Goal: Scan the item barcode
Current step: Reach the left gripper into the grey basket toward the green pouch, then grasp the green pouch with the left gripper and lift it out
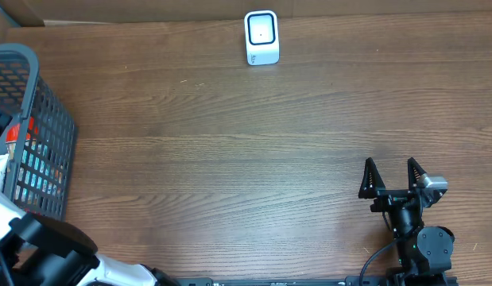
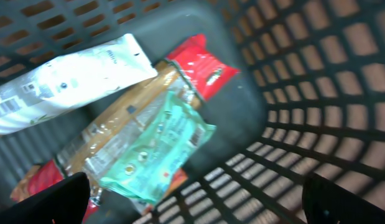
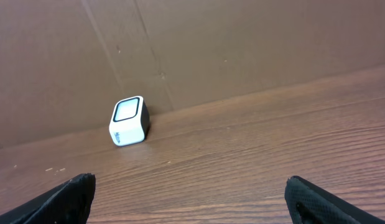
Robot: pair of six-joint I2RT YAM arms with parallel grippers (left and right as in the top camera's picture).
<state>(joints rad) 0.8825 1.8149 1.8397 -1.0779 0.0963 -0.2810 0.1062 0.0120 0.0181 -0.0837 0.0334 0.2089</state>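
Sealed plastic packets (image 2: 148, 143) are seen ungrasped in the dark grey mesh basket (image 2: 316, 93) below the wide-open, empty left gripper (image 2: 201, 202). The white cube scanner (image 1: 261, 37), well ahead of the open, empty right gripper (image 1: 391, 173), appears not yet used.

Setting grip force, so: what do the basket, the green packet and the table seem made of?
Basket: dark grey moulded plastic, matte; its even lattice of square holes suggests that. Green packet: thin glossy plastic film, going by glare and crinkles. Table: wood or wood-look laminate, low sheen; grain lines show, which one is unclear.
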